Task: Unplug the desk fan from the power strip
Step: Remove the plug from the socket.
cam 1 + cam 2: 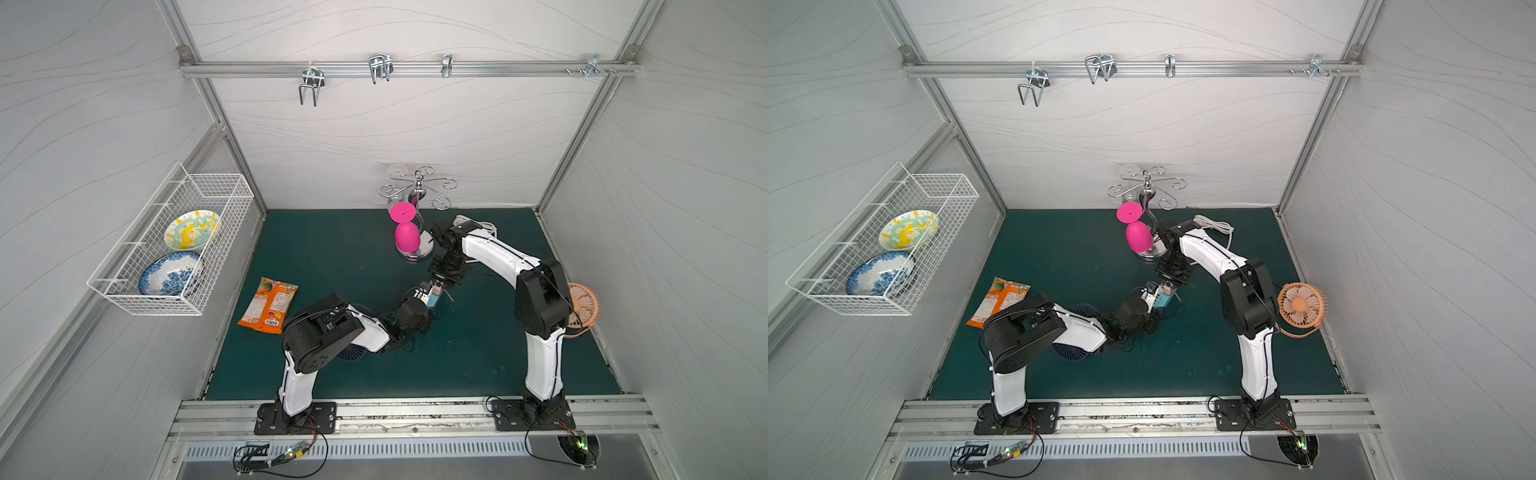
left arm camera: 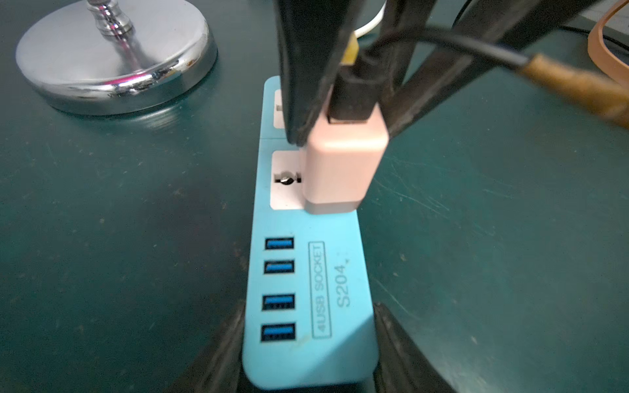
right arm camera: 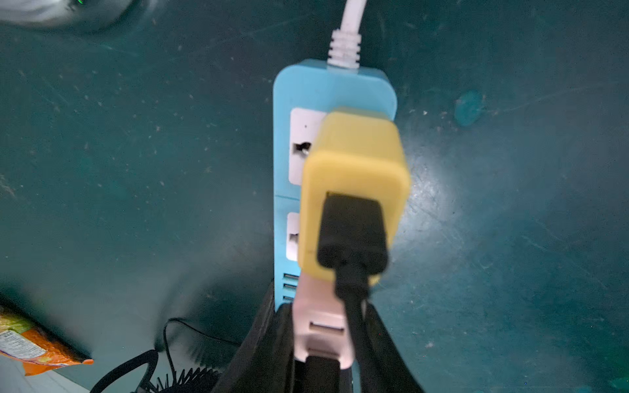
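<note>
Two grippers meet over the power strip (image 1: 434,300), which lies near the middle of the green mat (image 1: 324,257), just nearer than the chrome glass stand (image 1: 415,249). The left gripper (image 2: 308,357) is clamped across the strip's near end, one finger on each long side by the four blue USB ports (image 2: 279,285). The right gripper (image 2: 345,136) reaches down from above, jaws pressed on either side of a pink adapter (image 2: 340,170). This adapter stands at the socket next to those ports, with a black cable (image 2: 350,92) plugged into its top. Whether its prongs are seated cannot be told. A yellow adapter (image 3: 354,163) fills the far socket, by the white cord (image 3: 347,34). The orange desk fan (image 1: 1301,305) stands at the mat's right edge, well apart.
</note>
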{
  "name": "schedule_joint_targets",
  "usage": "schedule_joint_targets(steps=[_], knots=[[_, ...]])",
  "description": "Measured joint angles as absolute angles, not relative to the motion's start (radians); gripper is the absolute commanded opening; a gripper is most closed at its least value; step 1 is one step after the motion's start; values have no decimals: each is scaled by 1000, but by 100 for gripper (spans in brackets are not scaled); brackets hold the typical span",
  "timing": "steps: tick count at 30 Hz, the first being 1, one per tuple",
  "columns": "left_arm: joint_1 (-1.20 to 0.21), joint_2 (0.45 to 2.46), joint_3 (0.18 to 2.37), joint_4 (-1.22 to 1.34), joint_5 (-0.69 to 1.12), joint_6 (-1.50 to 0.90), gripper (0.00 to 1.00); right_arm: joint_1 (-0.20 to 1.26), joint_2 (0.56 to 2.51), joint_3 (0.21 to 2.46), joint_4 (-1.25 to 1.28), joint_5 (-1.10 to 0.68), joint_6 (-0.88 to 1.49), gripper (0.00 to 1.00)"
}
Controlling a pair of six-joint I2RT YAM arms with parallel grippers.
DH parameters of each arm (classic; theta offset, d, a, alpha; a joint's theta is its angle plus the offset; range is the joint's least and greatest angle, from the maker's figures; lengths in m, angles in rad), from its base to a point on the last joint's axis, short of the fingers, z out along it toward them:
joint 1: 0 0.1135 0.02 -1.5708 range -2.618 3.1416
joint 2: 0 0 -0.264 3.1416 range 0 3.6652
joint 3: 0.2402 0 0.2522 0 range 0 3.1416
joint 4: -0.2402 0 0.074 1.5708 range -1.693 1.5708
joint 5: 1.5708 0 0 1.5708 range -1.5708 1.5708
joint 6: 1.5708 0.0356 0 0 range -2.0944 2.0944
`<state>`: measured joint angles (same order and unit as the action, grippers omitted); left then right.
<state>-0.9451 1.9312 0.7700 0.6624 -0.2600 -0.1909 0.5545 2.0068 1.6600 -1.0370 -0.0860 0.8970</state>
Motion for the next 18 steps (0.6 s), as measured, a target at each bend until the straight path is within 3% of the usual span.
schedule_joint_targets(steps=[7, 18], knots=[[-947, 1931, 771, 663, -258, -186, 0, 543, 1966, 1601, -991, -87, 928, 0], [-946, 1933, 784, 641, -255, -186, 0, 568, 2070, 1763, -1118, -67, 886, 0]])
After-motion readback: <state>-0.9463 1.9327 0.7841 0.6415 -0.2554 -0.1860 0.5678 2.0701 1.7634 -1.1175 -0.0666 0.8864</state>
